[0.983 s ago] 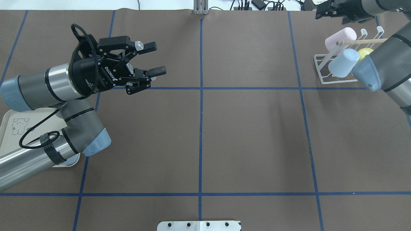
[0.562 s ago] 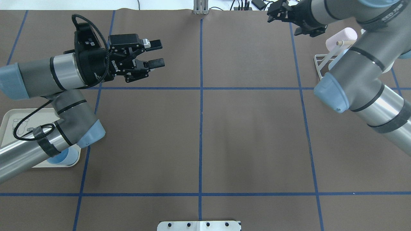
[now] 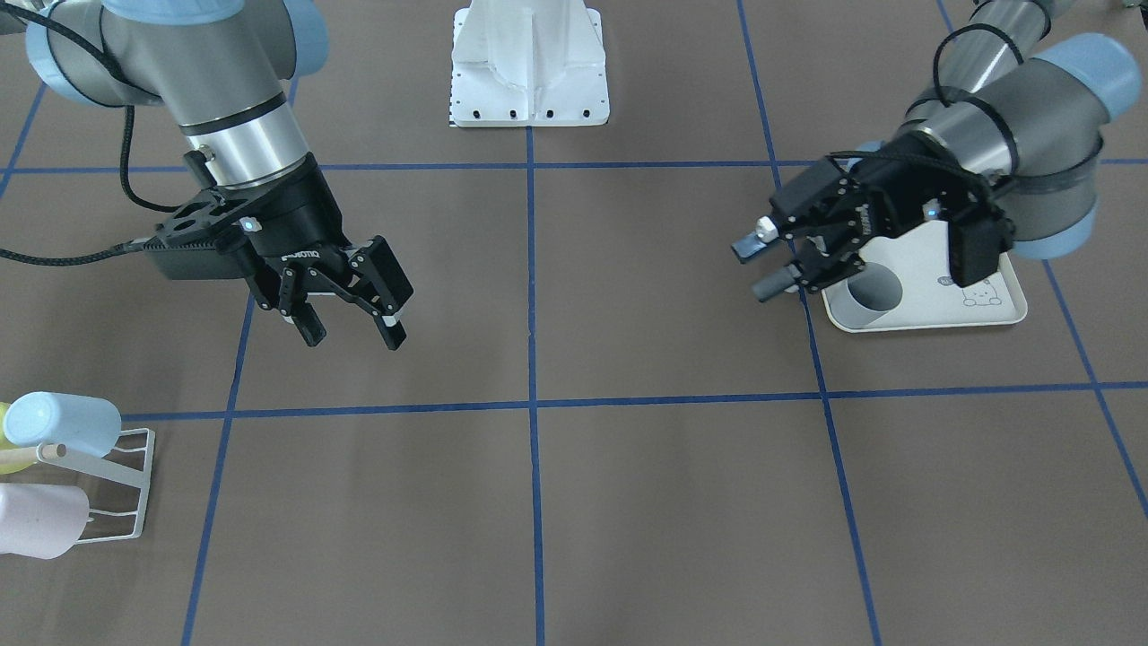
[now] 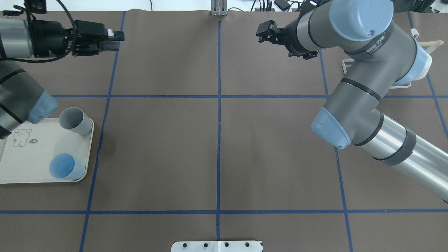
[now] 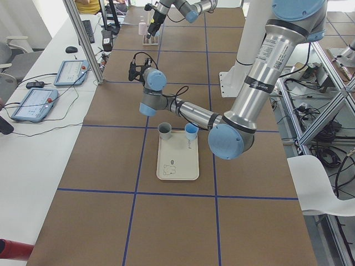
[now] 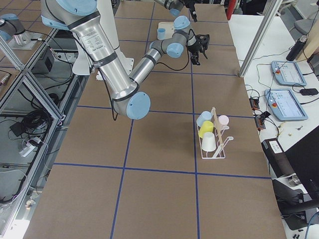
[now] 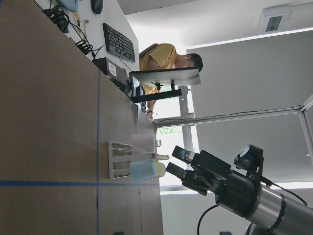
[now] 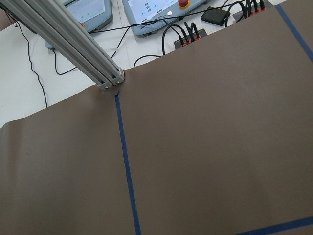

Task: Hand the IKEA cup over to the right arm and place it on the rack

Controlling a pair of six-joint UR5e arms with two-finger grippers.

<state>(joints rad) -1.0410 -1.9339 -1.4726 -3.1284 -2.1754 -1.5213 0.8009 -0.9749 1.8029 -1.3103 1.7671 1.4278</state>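
Seen from across the table, the left gripper (image 3: 756,266) hangs at the right of the frame, just in front of the tray (image 3: 995,309). Its fingers are a moderate gap apart with nothing between them. The right gripper (image 3: 352,335), left of centre, is spread wide and also empty. The rack (image 3: 117,475) sits at the lower left edge, bearing a light blue cup (image 3: 58,420) and a pink cup (image 3: 40,520), well apart from both grippers.

From overhead, the left gripper has drawn back since the earlier frame, from left of centre into the upper left corner. The left arm (image 4: 21,101) no longer covers the tray. That uncovers the grey cup (image 4: 75,120) at the tray's upper right corner and the blue cup (image 4: 64,167) near its lower right corner. Before, only a sliver of the blue one showed. Which of the two is to be handed over I cannot tell, and no gripper touches either.

The right gripper has come down from the top edge toward the middle. The right arm (image 4: 364,80) now hides most of the rack at the upper right.
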